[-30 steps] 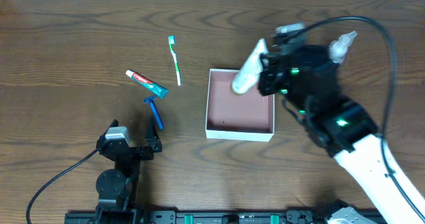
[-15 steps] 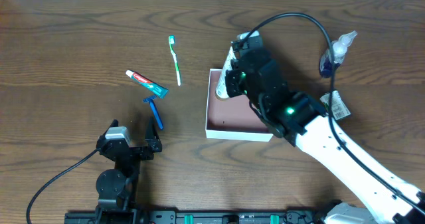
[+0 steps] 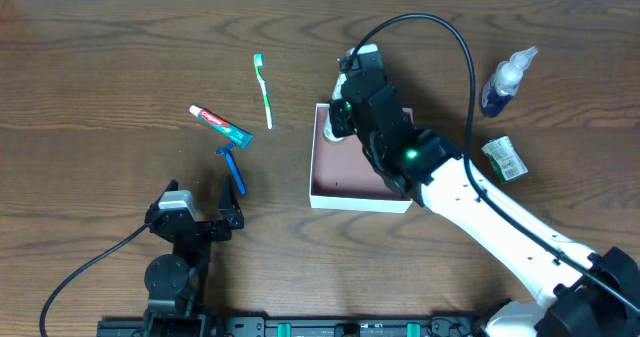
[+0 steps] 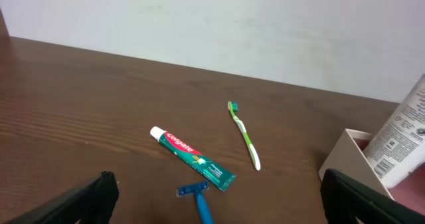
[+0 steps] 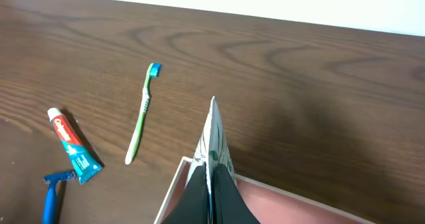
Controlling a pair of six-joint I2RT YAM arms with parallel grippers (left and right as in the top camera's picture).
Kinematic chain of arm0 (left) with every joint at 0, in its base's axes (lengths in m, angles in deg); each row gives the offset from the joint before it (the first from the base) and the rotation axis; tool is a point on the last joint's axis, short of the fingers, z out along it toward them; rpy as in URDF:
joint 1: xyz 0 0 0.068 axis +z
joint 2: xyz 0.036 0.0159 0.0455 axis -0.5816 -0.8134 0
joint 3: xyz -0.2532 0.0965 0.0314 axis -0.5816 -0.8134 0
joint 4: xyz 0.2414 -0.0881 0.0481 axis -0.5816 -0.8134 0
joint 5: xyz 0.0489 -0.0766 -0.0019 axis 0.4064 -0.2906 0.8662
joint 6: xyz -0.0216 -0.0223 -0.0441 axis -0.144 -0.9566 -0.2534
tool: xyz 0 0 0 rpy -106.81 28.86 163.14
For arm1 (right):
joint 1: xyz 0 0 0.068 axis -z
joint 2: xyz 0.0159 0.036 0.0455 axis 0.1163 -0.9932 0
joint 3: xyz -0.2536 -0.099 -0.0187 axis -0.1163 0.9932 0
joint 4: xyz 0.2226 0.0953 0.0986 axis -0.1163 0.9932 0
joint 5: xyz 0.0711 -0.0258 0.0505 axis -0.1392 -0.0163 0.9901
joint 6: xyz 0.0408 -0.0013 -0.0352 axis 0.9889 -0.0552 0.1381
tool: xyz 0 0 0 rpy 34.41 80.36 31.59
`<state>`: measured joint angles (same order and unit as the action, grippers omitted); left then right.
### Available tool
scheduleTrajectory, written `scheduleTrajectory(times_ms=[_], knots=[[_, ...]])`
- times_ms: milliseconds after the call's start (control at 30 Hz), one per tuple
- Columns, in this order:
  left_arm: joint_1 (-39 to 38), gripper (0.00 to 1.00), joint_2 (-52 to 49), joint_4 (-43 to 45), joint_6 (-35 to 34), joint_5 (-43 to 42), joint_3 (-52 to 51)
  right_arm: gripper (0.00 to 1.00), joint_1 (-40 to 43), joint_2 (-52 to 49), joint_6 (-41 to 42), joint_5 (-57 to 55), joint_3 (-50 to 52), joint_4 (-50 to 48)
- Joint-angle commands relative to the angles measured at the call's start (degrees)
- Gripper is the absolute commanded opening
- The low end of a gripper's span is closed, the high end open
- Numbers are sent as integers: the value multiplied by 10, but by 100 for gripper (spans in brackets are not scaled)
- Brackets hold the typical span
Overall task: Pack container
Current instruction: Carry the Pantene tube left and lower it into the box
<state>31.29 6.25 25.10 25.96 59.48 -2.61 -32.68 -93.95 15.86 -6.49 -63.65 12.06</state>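
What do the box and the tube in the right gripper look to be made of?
Box: likely thin cardboard, matte, with flat straight walls, white outside and dull pinkish-brown inside. Tube, pinched in the right gripper: probably soft plastic, smooth white with small print and a flat crimped end. How glossy it is, is hard to judge.

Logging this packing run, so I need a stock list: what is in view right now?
square white cardboard container, pinkish-brown inside: one, centre
white plastic tube: one, tilted at container's far-left corner
green-and-white toothbrush: one, left of container
red-and-green toothpaste tube: one, left of toothbrush
blue razor: one, beside toothpaste tube
blue bottle, white pump top: one, far right
small green packet: one, by bottle
left gripper: black, open, front-left
right gripper: black, shut on white plastic tube
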Motion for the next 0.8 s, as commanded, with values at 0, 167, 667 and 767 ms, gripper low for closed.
scheduleTrajectory(times_ms=[0, 167, 667, 767], knots=[[2, 98, 3, -21, -1, 5, -12, 1, -5, -6, 8, -16, -19, -18], [2, 98, 3, -21, -1, 5, -12, 1, -5, -19, 8, -16, -19, -29], [2, 98, 3, -21, -1, 5, -12, 1, -5, -42, 14, -14, -19, -49], [2, 98, 3, -21, -1, 5, -12, 1, -5, -49, 19, -13, -19, -51]])
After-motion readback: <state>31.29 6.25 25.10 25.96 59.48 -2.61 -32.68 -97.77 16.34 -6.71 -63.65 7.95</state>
